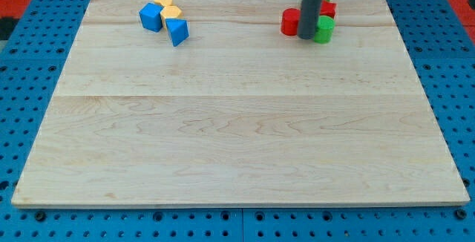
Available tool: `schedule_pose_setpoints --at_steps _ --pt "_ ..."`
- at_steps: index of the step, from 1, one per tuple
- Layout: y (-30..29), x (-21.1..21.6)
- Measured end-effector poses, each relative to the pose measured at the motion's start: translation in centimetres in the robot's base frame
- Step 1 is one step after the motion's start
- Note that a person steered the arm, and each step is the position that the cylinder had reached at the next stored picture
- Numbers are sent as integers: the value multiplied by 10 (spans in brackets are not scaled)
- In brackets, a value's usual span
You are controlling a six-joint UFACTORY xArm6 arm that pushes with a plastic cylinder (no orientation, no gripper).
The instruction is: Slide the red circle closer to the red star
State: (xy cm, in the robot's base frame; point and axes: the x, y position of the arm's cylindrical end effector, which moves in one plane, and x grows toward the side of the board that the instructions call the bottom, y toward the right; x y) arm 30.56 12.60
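Camera view: upright rod, my tip (pixel 306 38) btwn red circle (pixel 289 22), green block (pixel 323 30).

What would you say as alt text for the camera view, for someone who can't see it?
A dark rod's tip rests near the top right of a wooden board, between a red circle on its left and a green block on its right, a red block behind. At the top left cluster two blue blocks and two yellow blocks.
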Motion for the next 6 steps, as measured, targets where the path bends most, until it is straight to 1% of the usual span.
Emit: schedule_pose_setpoints --at_steps 1,2,3,4,5,6 --pt "4 -2" --pt "-39 46" --pt "-56 34" --pt "-79 -5" --pt "-100 -16" --pt "-52 -29"
